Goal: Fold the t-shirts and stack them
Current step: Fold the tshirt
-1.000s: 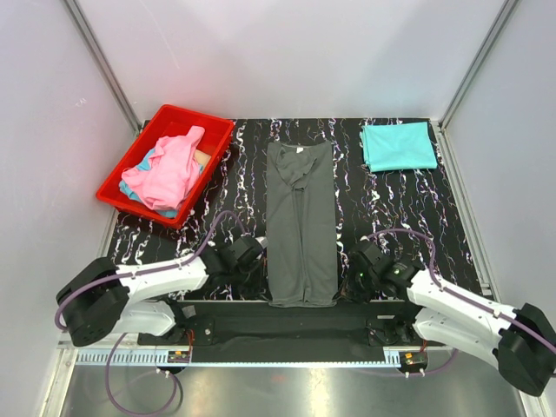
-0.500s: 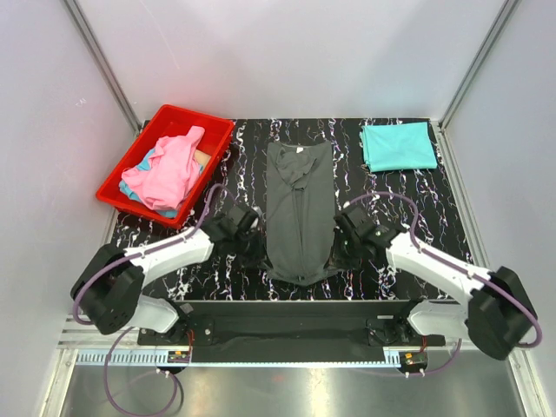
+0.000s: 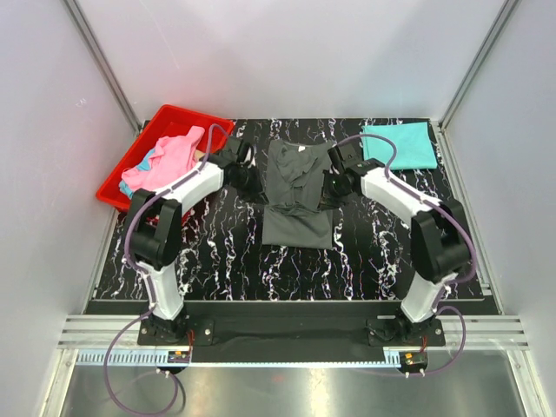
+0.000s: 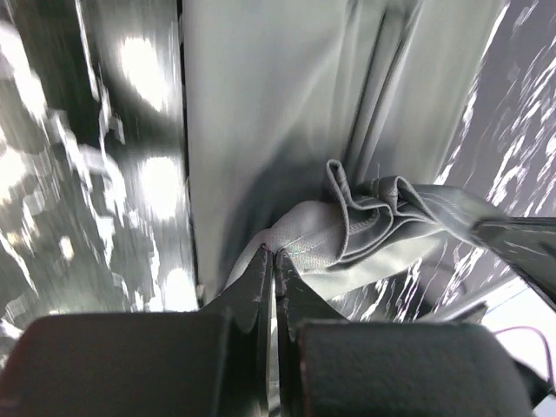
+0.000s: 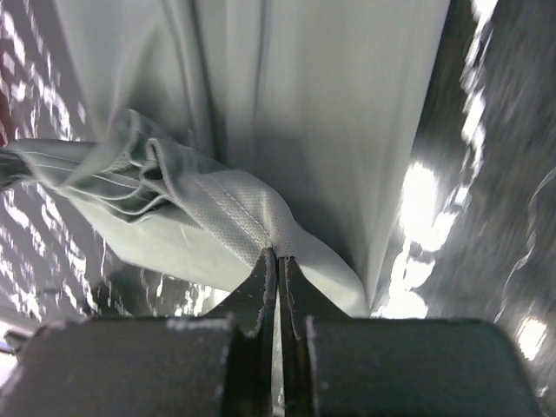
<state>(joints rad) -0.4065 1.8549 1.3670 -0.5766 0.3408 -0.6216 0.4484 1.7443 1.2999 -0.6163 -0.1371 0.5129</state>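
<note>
Bottom of the top view: we note the black marbled table point(image 3: 287, 278), with the arm bases at its near edge. At frame centre lies the charcoal grey t-shirt point(image 3: 297, 228), its sides turned in to make a narrow strip. Its bottom hem is lifted and held over the upper half, near the shirt's middle, so we read the half-fold as under way and not yet laid down.

Left gripper point(image 4: 271, 256): jaws pinched together on one hem corner, as its wrist view shows. Right gripper point(image 5: 276, 254): likewise clamped on the other corner, with cloth bunched between the two.

Upper right of the frame: a teal t-shirt point(image 3: 398, 146), folded flat, the start of the stack. Upper left: a red bin point(image 3: 187, 113) holding a pink t-shirt point(image 3: 169, 165) and some light blue cloth point(image 3: 130, 187), both unfolded.

Our judgement: one shirt is done, the grey one is partly folded and has yet to go on the teal, and at least two are left in the bin.
</note>
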